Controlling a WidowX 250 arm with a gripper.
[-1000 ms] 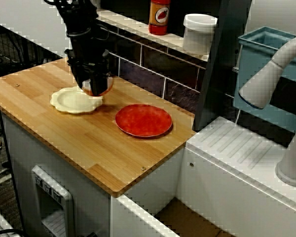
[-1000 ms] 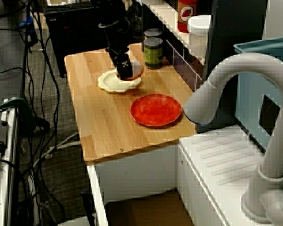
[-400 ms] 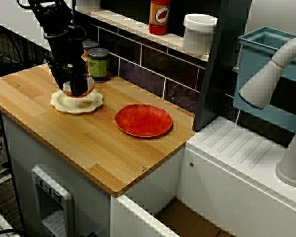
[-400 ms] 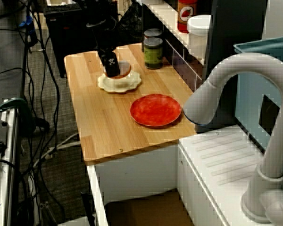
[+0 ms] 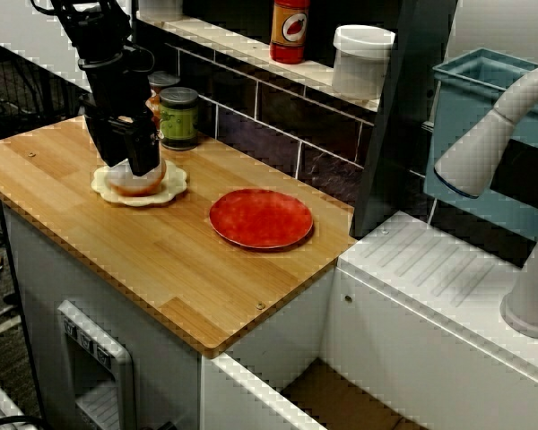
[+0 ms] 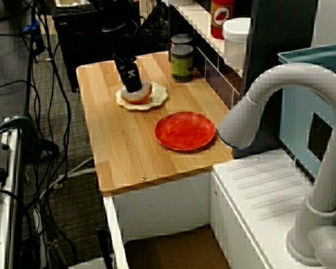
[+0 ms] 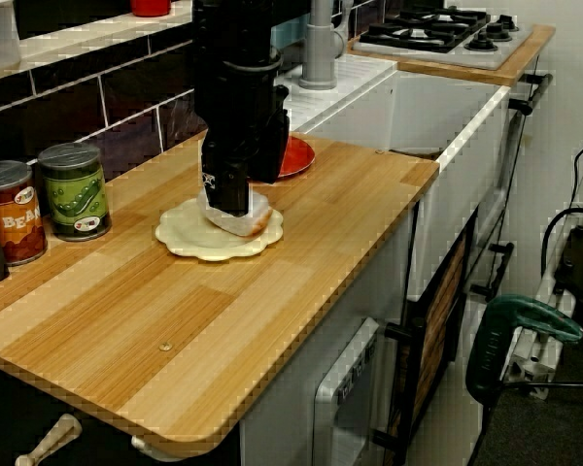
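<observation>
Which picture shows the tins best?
The view with the hob: red bean tin and green pea tin stand clear, labels showing. Facing the tiles, the arm half hides the red one; past the tap, both look small.

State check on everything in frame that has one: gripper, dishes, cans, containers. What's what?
gripper: down on the orange-and-white item, open or shut unclear
orange-and-white item: resting on the cream plate
cream plate: flat, occupied
red plate: flat, bare
green can: upright, unopened
red can: upright
sauce bottle: upright
white tub: lid on
</observation>
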